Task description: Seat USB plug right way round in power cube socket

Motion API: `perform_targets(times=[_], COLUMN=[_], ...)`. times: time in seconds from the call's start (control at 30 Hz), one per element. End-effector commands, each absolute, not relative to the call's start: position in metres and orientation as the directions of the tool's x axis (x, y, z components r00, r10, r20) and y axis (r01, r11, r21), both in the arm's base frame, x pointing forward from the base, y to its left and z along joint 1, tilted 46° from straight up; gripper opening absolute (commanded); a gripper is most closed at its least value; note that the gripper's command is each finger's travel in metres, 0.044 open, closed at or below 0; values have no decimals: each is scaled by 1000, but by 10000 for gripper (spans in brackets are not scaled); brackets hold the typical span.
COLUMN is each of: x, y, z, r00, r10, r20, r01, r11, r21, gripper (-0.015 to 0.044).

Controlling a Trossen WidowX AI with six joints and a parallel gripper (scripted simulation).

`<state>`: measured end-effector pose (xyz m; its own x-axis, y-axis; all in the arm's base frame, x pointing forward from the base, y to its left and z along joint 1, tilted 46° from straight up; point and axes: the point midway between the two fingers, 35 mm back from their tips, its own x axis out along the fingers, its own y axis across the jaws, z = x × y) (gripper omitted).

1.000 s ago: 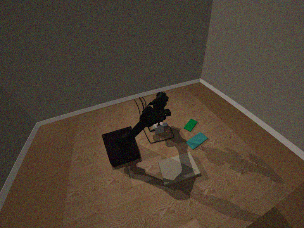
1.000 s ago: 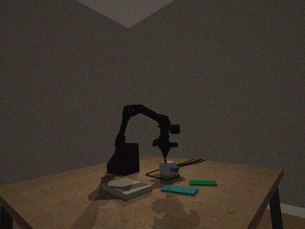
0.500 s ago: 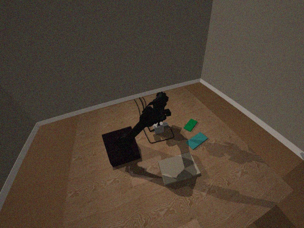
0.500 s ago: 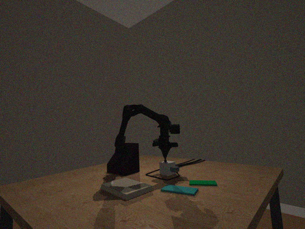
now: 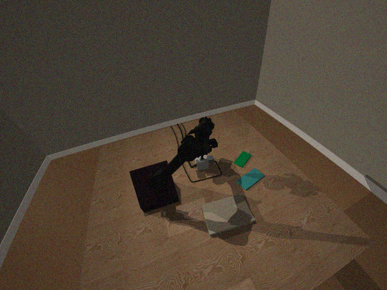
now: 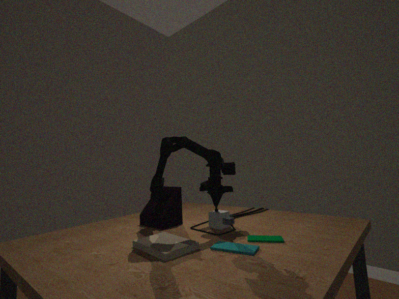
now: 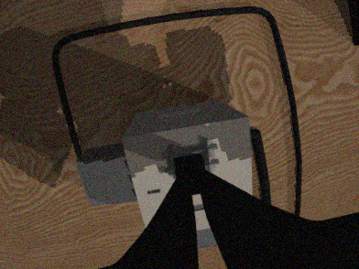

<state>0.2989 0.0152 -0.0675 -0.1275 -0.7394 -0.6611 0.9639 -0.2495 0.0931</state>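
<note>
The pale grey power cube [image 5: 202, 164] [image 6: 218, 220] [image 7: 235, 170] stands upright on the table, with small dark slots in its top. My gripper [image 5: 202, 158] [image 6: 216, 209] [image 7: 192, 180] points straight down at the cube's top, its fingers nearly together and shut on the USB plug. The fingertips are right at the top face, with no gap that I can make out. The plug is almost wholly hidden by the dark fingertips; its way round and its depth in the socket cannot be told.
A grey block [image 5: 210, 158] [image 6: 229, 220] [image 7: 107, 182] sticks out from the cube's side. Black cable [image 5: 206, 178] [image 7: 293, 114] loops round the cube. A pale slab [image 5: 218, 210] [image 6: 167, 238], a teal slab [image 5: 250, 178] [image 6: 235, 247] and a green slab [image 5: 242, 159] [image 6: 265, 238] lie nearby.
</note>
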Motion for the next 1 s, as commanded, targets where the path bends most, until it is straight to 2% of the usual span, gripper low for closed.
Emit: perform_targets(times=[0.0,0.9,0.97], x=[296,296,299], y=[11,11,14], z=[-69,-69,-68], r00=[-137,-137,-128], r10=[-742,-742,-740], r20=[-656,-656,-661], r01=[963,963,964], r11=[-255,-255,-250], r21=[87,87,94], gripper=[0,0,53])
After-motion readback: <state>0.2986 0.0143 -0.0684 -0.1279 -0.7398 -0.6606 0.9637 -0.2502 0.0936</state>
